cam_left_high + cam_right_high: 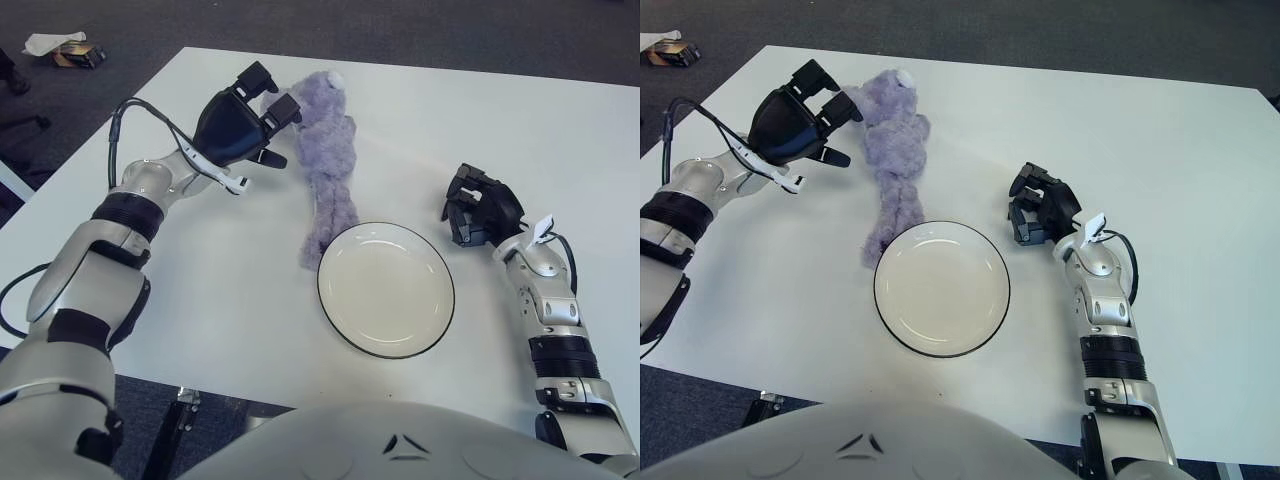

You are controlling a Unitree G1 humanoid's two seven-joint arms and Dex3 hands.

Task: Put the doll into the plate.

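My left hand (pixel 238 128) hovers over the table (pixel 560 130), fingers spread, holding nothing. Just to its right lies the doll (pixel 328 160), stretched lengthwise away from me, its near end touching the far-left rim of the plate (pixel 386 289). The plate sits nearer me than my left hand and to its right. My right hand (pixel 478 207) shows just right of the plate's far edge, well apart from the doll.
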